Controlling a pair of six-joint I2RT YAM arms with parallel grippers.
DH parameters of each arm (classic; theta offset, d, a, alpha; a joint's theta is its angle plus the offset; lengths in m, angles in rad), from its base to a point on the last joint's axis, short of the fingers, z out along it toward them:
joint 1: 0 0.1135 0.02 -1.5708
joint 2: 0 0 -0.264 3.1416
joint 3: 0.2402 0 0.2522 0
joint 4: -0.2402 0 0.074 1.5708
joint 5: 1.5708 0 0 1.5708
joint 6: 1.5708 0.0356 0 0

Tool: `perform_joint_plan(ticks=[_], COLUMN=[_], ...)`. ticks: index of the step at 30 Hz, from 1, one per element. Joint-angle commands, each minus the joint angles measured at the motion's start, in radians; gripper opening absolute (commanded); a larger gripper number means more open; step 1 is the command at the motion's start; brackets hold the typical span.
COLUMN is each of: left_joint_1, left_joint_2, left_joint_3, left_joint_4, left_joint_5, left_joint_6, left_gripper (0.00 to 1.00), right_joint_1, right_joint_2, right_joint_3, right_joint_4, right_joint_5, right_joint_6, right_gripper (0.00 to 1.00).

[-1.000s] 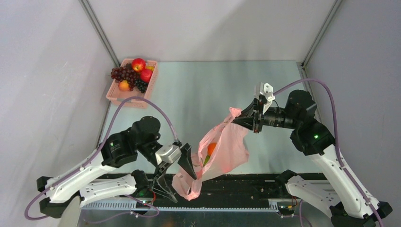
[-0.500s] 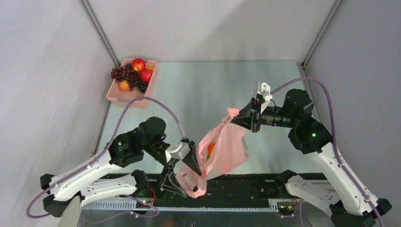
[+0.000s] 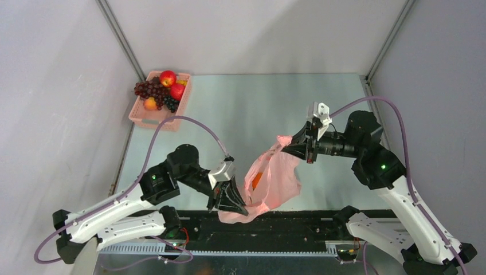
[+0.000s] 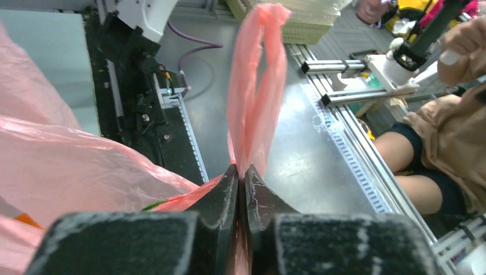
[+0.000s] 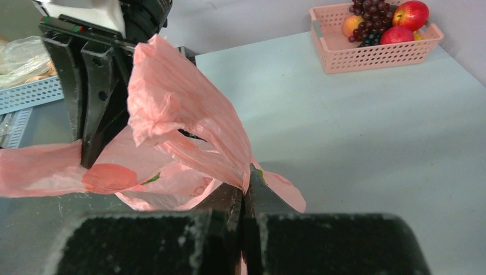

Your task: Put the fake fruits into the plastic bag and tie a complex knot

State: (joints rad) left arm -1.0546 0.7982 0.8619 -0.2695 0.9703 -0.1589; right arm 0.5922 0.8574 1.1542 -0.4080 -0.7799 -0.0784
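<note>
Surface point(image 3: 246, 109) below, plastic bag point(image 3: 275, 186) hanging stretched over its 6 o'clock edge, already loaded.
Thin, limp, slick film, light yet sagging under its load; likely to stretch or tear if yanked, so best held by the bunched handles. Left pincer point(image 3: 236, 205) clamped tight on one handle loop point(image 4: 255, 86) at the bag's 7 o'clock, right pincer point(image 3: 286, 148) pinched on the other handle point(image 5: 177, 109) at 1 o'clock. Orange fruit point(image 3: 256, 179) showing through; more fake fruits point(image 3: 163, 86) left in the basket point(image 3: 143, 117) at 10 o'clock.

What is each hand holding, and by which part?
Both hold the thin translucent pink plastic bag: left hand pinches a loop handle, right hand the opposite top corner.
</note>
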Motion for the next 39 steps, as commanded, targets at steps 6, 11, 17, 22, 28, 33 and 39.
perform_joint_plan(ticks=[6,11,17,22,28,33,39], left_joint_1=[-0.001,0.002,0.002,0.002,0.002,0.001,0.0], left_joint_2=[-0.109,-0.044,0.023,0.062,0.08,0.07,0.097], left_joint_3=[0.056,0.18,0.218,0.257,0.258,0.234,0.251], left_joint_4=[-0.077,-0.244,-0.303,-0.363,-0.365,-0.33,-0.328], left_joint_5=[-0.63,-0.835,-0.875,-0.856,-0.788,-0.679,-0.584], left_joint_6=[-0.105,-0.127,-0.097,-0.01,0.095,0.136,0.157], left_gripper=[0.0,0.0,0.0,0.0,0.0,0.0,0.16], right_joint_1=[0.095,0.2,0.363,0.449,0.478,0.479,0.481], right_joint_2=[-0.093,-0.1,-0.033,0.047,0.141,0.175,0.198], right_joint_3=[0.021,0.021,0.021,0.031,0.066,0.074,0.096], right_joint_4=[-0.083,-0.135,-0.203,-0.203,-0.233,-0.243,-0.262], right_joint_5=[0.119,0.193,0.392,0.488,0.514,0.499,0.496], right_joint_6=[0.009,0.006,-0.006,-0.003,0.003,0.006,-0.002], right_gripper=[0.0,0.0,0.0,0.0,0.0,0.0,0.0])
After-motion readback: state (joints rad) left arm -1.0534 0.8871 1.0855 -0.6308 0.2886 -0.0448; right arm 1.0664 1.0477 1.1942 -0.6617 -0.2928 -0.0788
